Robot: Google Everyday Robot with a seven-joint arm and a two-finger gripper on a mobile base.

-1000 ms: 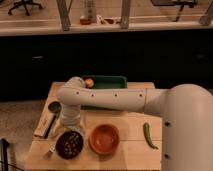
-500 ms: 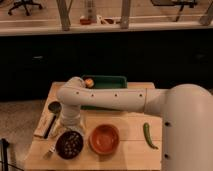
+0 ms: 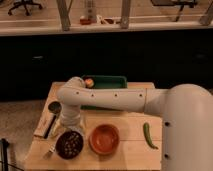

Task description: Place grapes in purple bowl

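Note:
The purple bowl [image 3: 68, 145] stands near the front left of the wooden table. The grapes [image 3: 70, 142] lie inside it as a dark brownish cluster. My gripper [image 3: 70, 130] hangs at the end of the white arm directly over the bowl's back rim, just above the grapes. The arm's wrist covers most of the gripper, but it does not touch the grapes.
An orange-brown bowl [image 3: 104, 138] sits right of the purple one. A long green pepper [image 3: 149, 135] lies further right. A green tray [image 3: 107, 81] with a small orange fruit [image 3: 89, 82] is at the back. A small round can [image 3: 54, 106] and a flat dark item [image 3: 46, 125] sit at the left edge.

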